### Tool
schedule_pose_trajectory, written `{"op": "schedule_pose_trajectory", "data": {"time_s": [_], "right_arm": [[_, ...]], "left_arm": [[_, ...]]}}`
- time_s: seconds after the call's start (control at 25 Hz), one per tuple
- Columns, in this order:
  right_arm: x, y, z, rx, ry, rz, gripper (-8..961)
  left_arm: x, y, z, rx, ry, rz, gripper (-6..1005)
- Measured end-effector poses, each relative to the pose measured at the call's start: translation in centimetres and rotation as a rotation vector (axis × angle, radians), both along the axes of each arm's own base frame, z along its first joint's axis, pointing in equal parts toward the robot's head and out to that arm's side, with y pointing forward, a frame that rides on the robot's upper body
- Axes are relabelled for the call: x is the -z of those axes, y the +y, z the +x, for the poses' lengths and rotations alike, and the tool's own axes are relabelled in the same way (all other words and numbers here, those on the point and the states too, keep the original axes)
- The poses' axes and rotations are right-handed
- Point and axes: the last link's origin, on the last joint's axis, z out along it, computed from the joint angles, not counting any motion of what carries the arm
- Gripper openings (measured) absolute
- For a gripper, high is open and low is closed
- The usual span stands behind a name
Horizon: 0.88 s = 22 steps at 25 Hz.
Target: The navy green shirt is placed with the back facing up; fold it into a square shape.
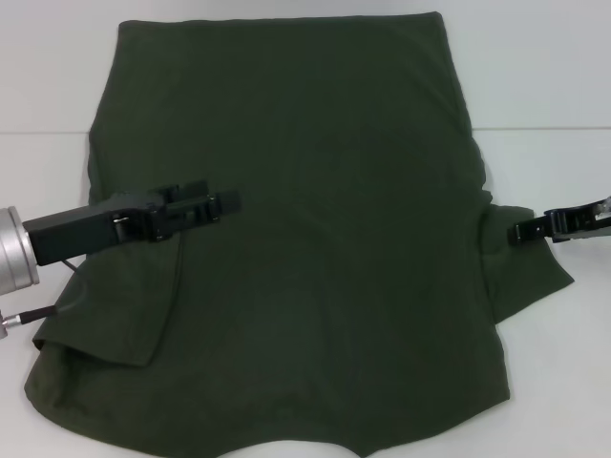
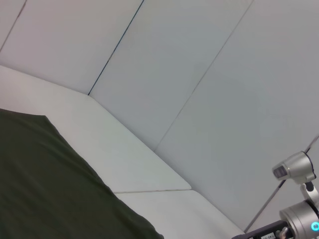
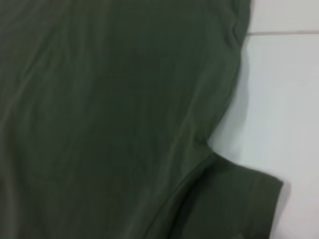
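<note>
Two grippers flank the navy green shirt [image 1: 305,239] spread flat beneath them. Left gripper [image 1: 229,202] sits over the folded-in sleeve; right gripper [image 1: 518,232] should pinch the sleeve just ahead and fold inward. Finger states: left open, right cannot tell.

white table [image 1: 544,86], seam line across; pale panelled wall [image 2: 209,74] behind.

We see our left gripper [image 1: 227,202] black and blocky on a silver cylindrical wrist; our right gripper [image 1: 520,232] is black too.
</note>
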Motion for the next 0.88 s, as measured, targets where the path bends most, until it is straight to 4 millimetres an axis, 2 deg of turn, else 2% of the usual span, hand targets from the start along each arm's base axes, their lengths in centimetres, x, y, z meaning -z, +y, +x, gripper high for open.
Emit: {"op": "schedule_pose_trajectory", "data": {"time_s": [0.6, 0.88], "right_arm": [[1.5, -0.6, -0.6, -0.048, 0.008, -0.058, 790], [1.0, -1.2, -0.6, -0.046, 0.024, -0.091, 789]], "left_arm": [[0.2, 0.1, 0.0, -0.006, -0.004, -0.003, 812], [0.2, 0.0, -0.1, -0.007, -0.006, -0.004, 813]]}}
